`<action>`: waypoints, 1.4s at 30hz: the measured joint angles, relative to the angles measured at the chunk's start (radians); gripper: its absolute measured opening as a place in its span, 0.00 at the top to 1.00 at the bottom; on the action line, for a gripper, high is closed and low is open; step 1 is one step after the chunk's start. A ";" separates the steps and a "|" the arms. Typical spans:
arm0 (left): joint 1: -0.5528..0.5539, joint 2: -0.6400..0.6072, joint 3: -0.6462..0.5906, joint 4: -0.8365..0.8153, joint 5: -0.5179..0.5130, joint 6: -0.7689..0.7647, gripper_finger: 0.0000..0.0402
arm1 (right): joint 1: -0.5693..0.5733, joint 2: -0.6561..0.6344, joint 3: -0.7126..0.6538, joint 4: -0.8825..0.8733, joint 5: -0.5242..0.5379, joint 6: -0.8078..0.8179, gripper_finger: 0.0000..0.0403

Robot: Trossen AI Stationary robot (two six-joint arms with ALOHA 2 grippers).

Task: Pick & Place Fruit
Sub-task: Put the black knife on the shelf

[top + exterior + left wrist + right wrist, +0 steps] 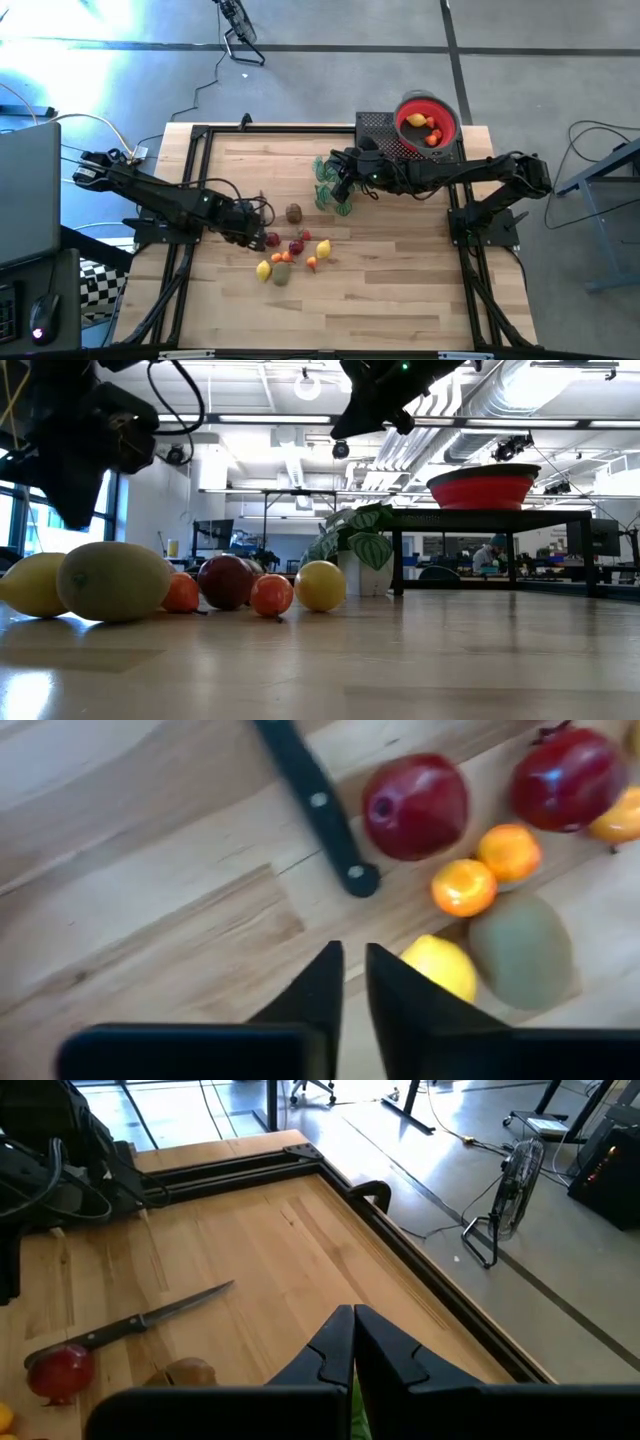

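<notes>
Several small toy fruits lie in a cluster on the wooden table: two red ones [415,805] [565,778], two orange ones [463,887], a lemon [440,968] and a brown-green piece [522,950]. A second lemon [323,248] and a brown piece [294,212] lie a little apart. My left gripper [355,955] [257,237] hangs over the cluster's left edge, pointing steeply down at bare wood beside the lemon. Its fingers show only a narrow gap, with nothing in it. My right gripper [353,1312] [338,185] hovers shut above the plant sprig. The red bowl [428,122] holds a yellow and two orange-red fruits.
A black-handled knife [320,805] [140,1320] lies on the wood just beyond the fruit. The green plant sprig [333,185] stands mid-table. The bowl sits on a black stand [380,130] at the far right. Black frame rails [200,140] run along the table's edges.
</notes>
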 joint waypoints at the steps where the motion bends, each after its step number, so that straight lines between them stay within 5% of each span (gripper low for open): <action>1: 0.000 0.000 0.000 -0.014 -0.001 -0.011 0.83 | 0.000 0.000 0.000 0.000 0.000 0.000 0.99; 8: 0.000 0.021 0.000 -0.040 -0.118 -0.088 0.54 | 0.000 0.000 0.000 -0.002 0.000 -0.019 0.99; 14: 0.000 0.030 -0.001 -0.039 -0.163 -0.059 0.41 | 0.000 0.000 0.000 -0.023 0.000 -0.027 0.99; 27: 0.000 0.051 -0.001 0.072 -0.164 -0.067 0.39 | 0.000 0.000 0.000 -0.041 0.000 -0.027 0.99; 42: 0.000 0.258 -0.001 0.101 -0.161 -0.090 0.39 | 0.000 0.001 0.000 -0.061 0.001 -0.027 0.99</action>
